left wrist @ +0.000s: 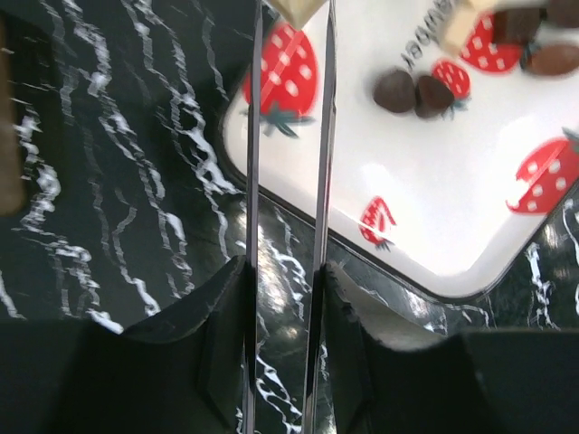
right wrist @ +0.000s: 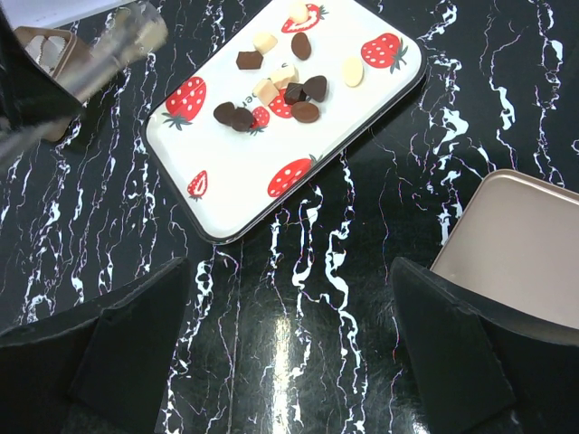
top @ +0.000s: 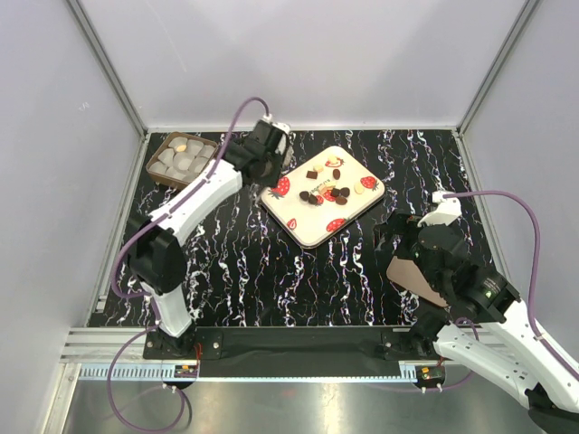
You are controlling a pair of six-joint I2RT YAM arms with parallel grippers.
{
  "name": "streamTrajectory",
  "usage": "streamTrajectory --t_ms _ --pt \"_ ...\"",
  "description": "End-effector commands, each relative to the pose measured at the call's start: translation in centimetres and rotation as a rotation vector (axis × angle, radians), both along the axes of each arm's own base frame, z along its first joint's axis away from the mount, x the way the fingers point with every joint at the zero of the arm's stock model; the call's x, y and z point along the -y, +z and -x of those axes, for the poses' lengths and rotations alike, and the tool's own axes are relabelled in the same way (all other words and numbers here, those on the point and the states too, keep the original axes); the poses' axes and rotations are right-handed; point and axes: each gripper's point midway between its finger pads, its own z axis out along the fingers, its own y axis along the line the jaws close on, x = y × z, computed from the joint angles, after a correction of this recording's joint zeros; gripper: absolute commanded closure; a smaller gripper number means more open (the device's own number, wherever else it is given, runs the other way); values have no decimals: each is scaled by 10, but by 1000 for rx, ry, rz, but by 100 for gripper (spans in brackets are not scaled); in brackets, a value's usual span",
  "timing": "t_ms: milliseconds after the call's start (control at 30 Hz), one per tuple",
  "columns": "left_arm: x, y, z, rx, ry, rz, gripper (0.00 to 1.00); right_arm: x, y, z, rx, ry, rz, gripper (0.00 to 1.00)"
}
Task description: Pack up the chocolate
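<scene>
The chocolate (top: 327, 188) lies as several small dark, tan and cream pieces on a white strawberry-print tray (top: 303, 226), also in the right wrist view (right wrist: 280, 86). My left gripper (top: 274, 136) (left wrist: 283, 271) is shut on metal tweezers (left wrist: 321, 136). The tweezer tips pinch one cream piece (left wrist: 295, 9) over the tray's left corner (left wrist: 271, 181). My right gripper (top: 398, 237) (right wrist: 288, 271) is open and empty above the bare table, near the tray's front edge.
A brown box (top: 181, 158) with white paper cups stands at the back left, beside my left arm. A tan flat lid (top: 412, 276) (right wrist: 516, 244) lies under my right arm at the right. White walls close off the table.
</scene>
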Motion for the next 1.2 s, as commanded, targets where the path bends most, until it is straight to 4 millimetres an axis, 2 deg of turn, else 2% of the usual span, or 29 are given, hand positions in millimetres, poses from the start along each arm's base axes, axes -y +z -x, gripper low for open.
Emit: streamTrajectory --t_ms 0,67,100,167,200,233,333,500,700,867,900,1167 --pt "-43 54 -42 130 118 11 61 -5 12 -4 35 -1 -48 0" --pt "-62 63 -53 136 166 31 61 -4 11 -3 34 -2 -46 0" --pt "-85 75 -65 160 218 49 61 -4 9 -3 32 0 -42 0" --pt "-105 84 -75 180 264 73 61 -5 7 -4 33 -1 -39 0" --pt "-126 87 -82 191 307 75 61 -5 6 -5 30 -1 -36 0" --pt "-136 87 -86 197 324 76 61 -7 4 -6 26 1 -28 0" --pt "-168 83 -99 205 390 81 61 -9 3 -9 20 4 -7 0" --pt "-211 56 -116 167 477 90 61 -14 8 -14 26 11 0 0" --pt "-235 29 -126 128 508 117 61 -13 9 -17 30 3 7 0" --pt "-238 9 -129 106 511 109 61 -15 7 -20 30 1 17 0" --pt "-248 8 -129 107 531 110 61 -15 6 -20 28 1 21 0" --pt "-256 -19 -134 72 540 90 60 -17 2 -25 23 -4 41 0"
